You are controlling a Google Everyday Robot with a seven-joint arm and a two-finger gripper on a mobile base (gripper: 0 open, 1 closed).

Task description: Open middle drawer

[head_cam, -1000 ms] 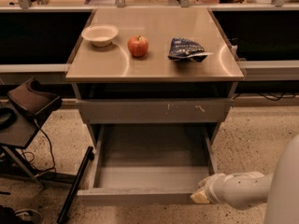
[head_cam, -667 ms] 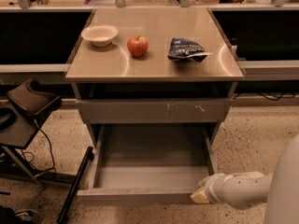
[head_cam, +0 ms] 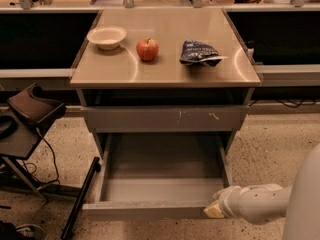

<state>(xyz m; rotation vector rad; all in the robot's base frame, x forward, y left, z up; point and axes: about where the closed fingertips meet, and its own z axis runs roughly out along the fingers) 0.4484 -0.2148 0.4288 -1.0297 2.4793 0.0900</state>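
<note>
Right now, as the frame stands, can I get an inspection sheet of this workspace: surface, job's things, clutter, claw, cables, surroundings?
Surface: grey metal countertop, shiny, carrying three items.
Job's things: middle drawer pulled well out, nothing seen inside; scratched drawer front above it shut.
Clutter: white bowl, red apple and blue snack bag, in a row on top.
Claw: claw at the right end of the middle drawer's front panel.
Cables: dark cable on the floor at left; another cable low behind at right.
Surroundings: speckled floor; dark padded stand at left.
</note>
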